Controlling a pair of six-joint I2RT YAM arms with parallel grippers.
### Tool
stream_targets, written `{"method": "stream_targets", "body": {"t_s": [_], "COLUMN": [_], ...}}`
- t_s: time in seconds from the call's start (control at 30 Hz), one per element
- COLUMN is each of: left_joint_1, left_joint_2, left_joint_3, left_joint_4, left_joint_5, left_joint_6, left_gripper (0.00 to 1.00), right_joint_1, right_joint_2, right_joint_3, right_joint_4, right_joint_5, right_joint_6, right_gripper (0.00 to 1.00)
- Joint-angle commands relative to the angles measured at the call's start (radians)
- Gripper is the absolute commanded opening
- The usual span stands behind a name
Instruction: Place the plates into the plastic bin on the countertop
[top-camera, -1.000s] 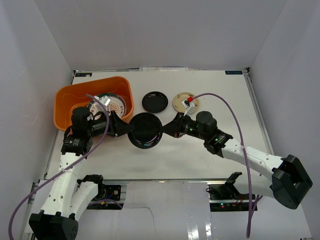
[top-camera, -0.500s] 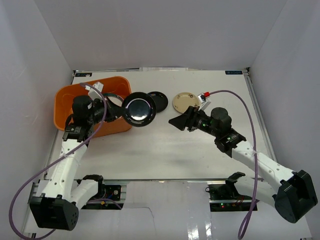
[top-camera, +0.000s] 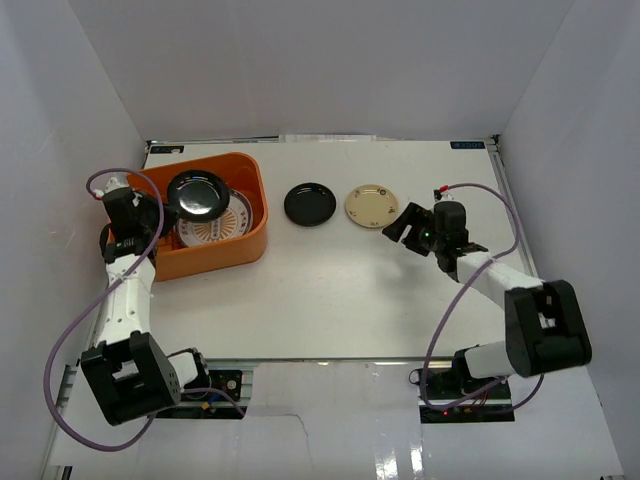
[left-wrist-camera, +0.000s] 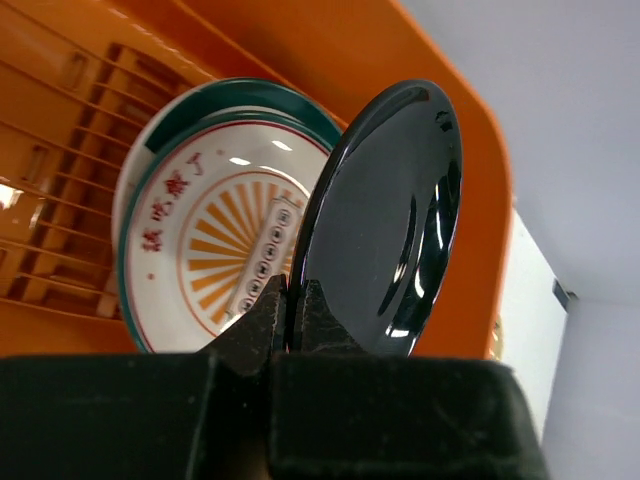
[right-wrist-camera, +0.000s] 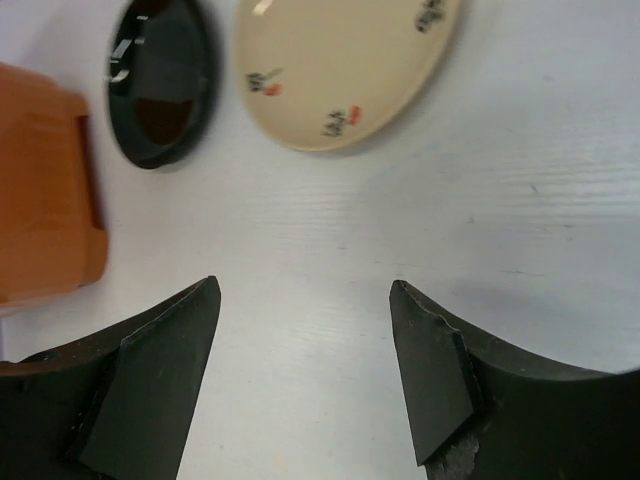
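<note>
Left gripper (left-wrist-camera: 292, 302) pinches black plate (left-wrist-camera: 385, 220) above orange bin (left-wrist-camera: 300, 40)

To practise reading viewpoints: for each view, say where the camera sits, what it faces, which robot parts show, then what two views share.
Top external: above and behind the robot, facing down at the countertop; left arm and right arm show.
Left wrist: on that wrist, facing along the left claw, shut on a black plate above the sunburst plate in the plastic bin.
Right wrist: on that wrist, facing down past the open right claw at the cream plate.
Shared: top external and right wrist both show the cream plate.
</note>
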Motion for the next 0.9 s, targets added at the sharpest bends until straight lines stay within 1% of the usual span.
{"method": "stream_targets", "body": {"t_s": [0.0,0.1,0.13,0.2,0.23,0.27,0.3,0.33,0.43,0.47,0.53,0.57,0.63,0.67,0.73,0.77,0.83,0.87], "left_joint_1": [0.008,0.008,0.008,0.008,0.008,0.008,0.008,0.008,0.008,0.008,0.008,0.008,0.006,0.005,-0.003,-0.006,-0.02,-0.027], "left_joint_2": [0.034,0.083,0.089,0.095,0.095,0.094,0.089,0.083,0.072,0.069,0.045,0.034,-0.01,-0.032,-0.098,-0.119,-0.191,-0.214], "left_joint_3": [0.013,0.015,0.01,0.001,-0.002,-0.007,-0.01,-0.011,-0.014,-0.013,-0.01,-0.008,0.006,0.01,0.019,0.021,0.023,0.018], "left_joint_4": [0.033,0.024,0.031,0.035,0.035,0.036,0.038,0.039,0.042,0.041,0.041,0.041,0.039,0.041,0.044,0.047,0.057,0.064], "left_joint_5": [-0.084,-0.097,-0.101,-0.113,-0.124,-0.129,-0.133,-0.138,-0.135,-0.132,-0.109,-0.098,-0.074,-0.057,-0.049,-0.046,-0.046,-0.037], "left_joint_6": [0.019,0.038,0.042,0.05,0.055,0.058,0.061,0.062,0.062,0.062,0.062,0.064,0.067,0.069,0.07,0.076,0.088,0.092], "left_gripper": [0.01,0.08,0.16,0.23,0.43,0.52,0.59,0.69,0.81,0.88,0.94,0.98,0.98,0.98,0.98,0.98,0.98,0.98], "right_joint_1": [-0.032,-0.051,-0.054,-0.068,-0.072,-0.074,-0.074,-0.076,-0.076,-0.076,-0.076,-0.076,-0.076,-0.077,-0.079,-0.079,-0.08,-0.082], "right_joint_2": [0.151,0.276,0.299,0.362,0.379,0.411,0.427,0.457,0.505,0.537,0.568,0.594,0.621,0.646,0.661,0.655,0.629,0.584], "right_joint_3": [0.063,0.1,0.103,0.107,0.114,0.117,0.123,0.137,0.175,0.184,0.203,0.218,0.236,0.255,0.267,0.266,0.249,0.233], "right_joint_4": [0.096,0.155,0.177,0.234,0.25,0.265,0.294,0.305,0.329,0.33,0.33,0.331,0.331,0.331,0.333,0.336,0.342,0.359], "right_joint_5": [0.034,0.04,0.04,0.024,0.022,0.022,0.022,0.025,0.036,0.037,0.043,0.048,0.05,0.045,0.042,0.045,0.056,0.071], "right_joint_6": [0.041,0.102,0.119,0.157,0.197,0.214,0.226,0.246,0.286,0.292,0.308,0.314,0.324,0.343,0.357,0.366,0.366,0.366], "right_gripper": [0.75,0.74,0.73,0.72,0.71,0.69,0.69,0.68,0.65,0.63,0.6,0.56,0.51,0.42,0.33,0.21,0.11,0.08]}}
